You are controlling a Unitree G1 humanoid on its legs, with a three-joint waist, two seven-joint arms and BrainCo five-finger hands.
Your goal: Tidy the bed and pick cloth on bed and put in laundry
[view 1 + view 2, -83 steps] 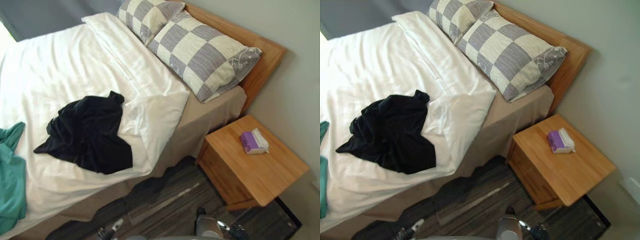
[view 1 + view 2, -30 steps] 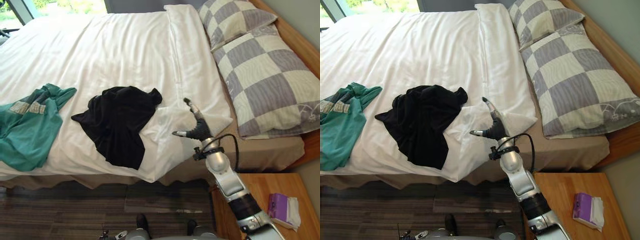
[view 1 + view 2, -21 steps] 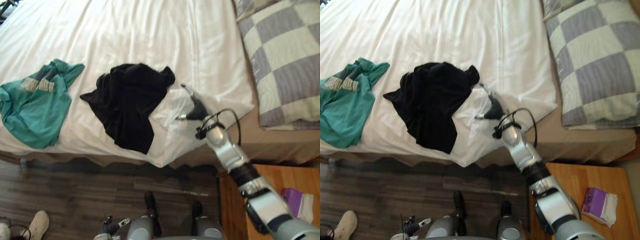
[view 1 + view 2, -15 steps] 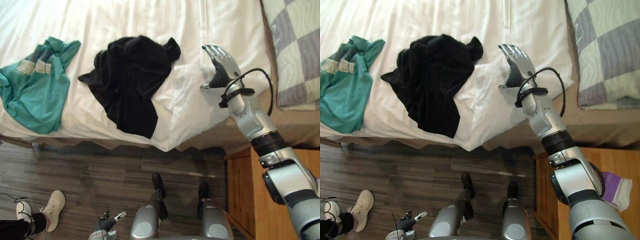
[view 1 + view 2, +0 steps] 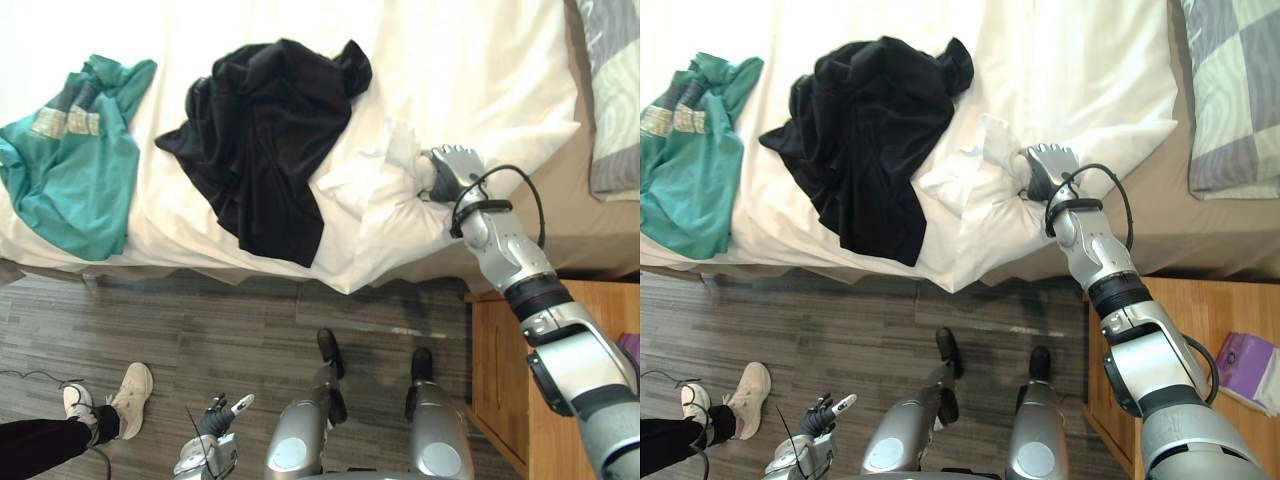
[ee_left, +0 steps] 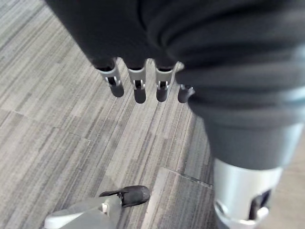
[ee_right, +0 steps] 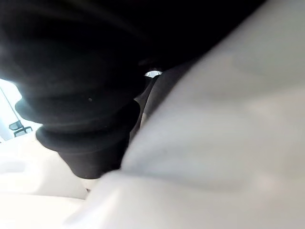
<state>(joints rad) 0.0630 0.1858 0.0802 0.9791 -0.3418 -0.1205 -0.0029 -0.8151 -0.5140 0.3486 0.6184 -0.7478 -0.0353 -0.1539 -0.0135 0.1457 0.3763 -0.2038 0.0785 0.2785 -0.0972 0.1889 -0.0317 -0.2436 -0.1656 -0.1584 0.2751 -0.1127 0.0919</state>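
Two crumpled heaps: black cloth (image 5: 265,140), teal cloth (image 5: 70,170)

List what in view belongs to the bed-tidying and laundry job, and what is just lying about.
Job: white duvet, bunched in the right hand; black garment and green garment on the bed; left hand, open above the floor.
Lying about: wooden nightstand; purple tissue pack on it; a person's shoe on the floor.

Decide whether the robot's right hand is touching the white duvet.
Touching. The right eye view shows the right hand curled into a bunched fold of the white duvet.
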